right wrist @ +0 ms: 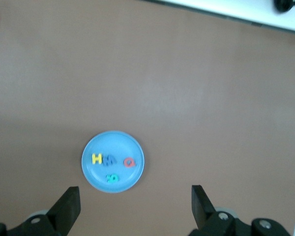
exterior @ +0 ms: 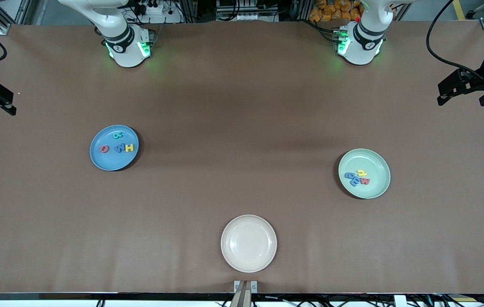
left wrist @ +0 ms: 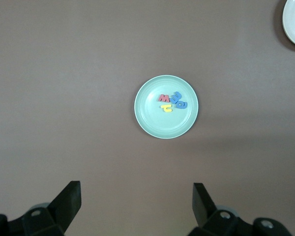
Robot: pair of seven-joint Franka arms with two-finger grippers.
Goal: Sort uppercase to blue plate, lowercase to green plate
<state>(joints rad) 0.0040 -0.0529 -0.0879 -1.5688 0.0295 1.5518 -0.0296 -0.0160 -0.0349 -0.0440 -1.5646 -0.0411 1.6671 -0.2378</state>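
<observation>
Uppercase on blue plate; lowercase on green plate.

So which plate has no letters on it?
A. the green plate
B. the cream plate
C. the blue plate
B: the cream plate is bare, while the blue plate holds four letters and the green plate holds a small pile of letters.

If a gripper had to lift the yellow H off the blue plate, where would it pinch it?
Probably from straight above, fingers closing across the yellow H on its two outer bars. It lies flat on the blue plate, whose raised rim blocks a sideways approach, and the blue M sits right beside it, so one finger must slip carefully between them.
</observation>
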